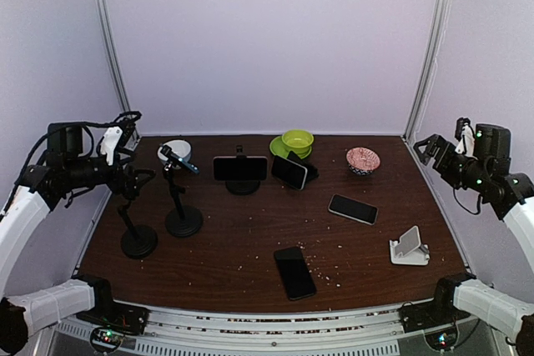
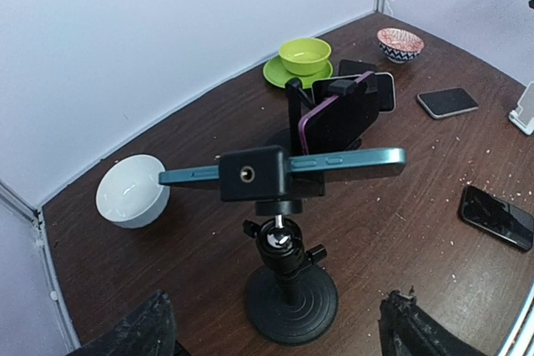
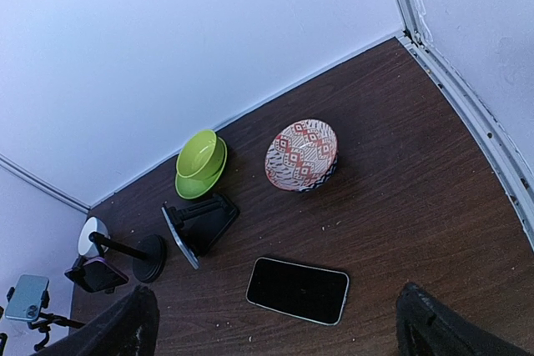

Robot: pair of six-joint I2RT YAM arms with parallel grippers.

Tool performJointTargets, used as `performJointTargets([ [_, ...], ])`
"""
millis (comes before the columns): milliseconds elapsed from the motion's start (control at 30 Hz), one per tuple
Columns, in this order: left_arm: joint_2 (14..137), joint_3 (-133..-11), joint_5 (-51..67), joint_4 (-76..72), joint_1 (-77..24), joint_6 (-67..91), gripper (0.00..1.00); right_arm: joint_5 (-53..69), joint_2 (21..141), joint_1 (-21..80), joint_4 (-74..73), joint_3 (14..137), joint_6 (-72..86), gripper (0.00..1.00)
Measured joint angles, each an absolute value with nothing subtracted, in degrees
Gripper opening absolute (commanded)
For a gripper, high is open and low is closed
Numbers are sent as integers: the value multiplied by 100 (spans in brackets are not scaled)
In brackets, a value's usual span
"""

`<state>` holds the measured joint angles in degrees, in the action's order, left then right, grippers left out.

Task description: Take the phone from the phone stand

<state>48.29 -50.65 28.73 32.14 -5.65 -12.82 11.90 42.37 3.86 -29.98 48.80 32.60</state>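
A teal phone [image 2: 284, 164] is clamped edge-on in a black ball-head stand [image 2: 290, 289]; in the top view the phone [image 1: 179, 158] is at the back left. My left gripper [image 2: 279, 341] is open and empty, its fingers [image 2: 142, 331] at either side in front of that stand's base, not touching it. In the top view the left gripper [image 1: 133, 178] hovers just left of it. A purple phone [image 2: 334, 114] sits in a second stand [image 1: 241, 170] behind. My right gripper [image 1: 430, 148] is open and empty, high at the right edge, far from both.
Another black stand [image 1: 138, 239] is below my left gripper. A dark phone leans on a folding stand [image 1: 290, 171]. Two phones lie flat [image 1: 353, 208] [image 1: 295, 273]. A white stand [image 1: 410, 248], a white bowl [image 1: 174, 150], a green bowl [image 1: 297, 141] and a patterned bowl [image 1: 363, 159] stand around. Crumbs dot the table.
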Motion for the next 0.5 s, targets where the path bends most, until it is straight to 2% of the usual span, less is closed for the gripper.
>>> performJointTargets([
  [133, 5192, -5065, 3098, 3129, -565, -1651, 83, 1214, 4086, 386, -3033, 4779, 3330, 99],
  [300, 5861, -5105, 3454, 2980, -565, -1745, 75, 1302, 4036, 386, -3057, 4707, 3378, 100],
  [500, 6851, -5553, 3876, 2967, -565, -1719, 70, 1339, 4154, 386, -3063, 4683, 3387, 100],
])
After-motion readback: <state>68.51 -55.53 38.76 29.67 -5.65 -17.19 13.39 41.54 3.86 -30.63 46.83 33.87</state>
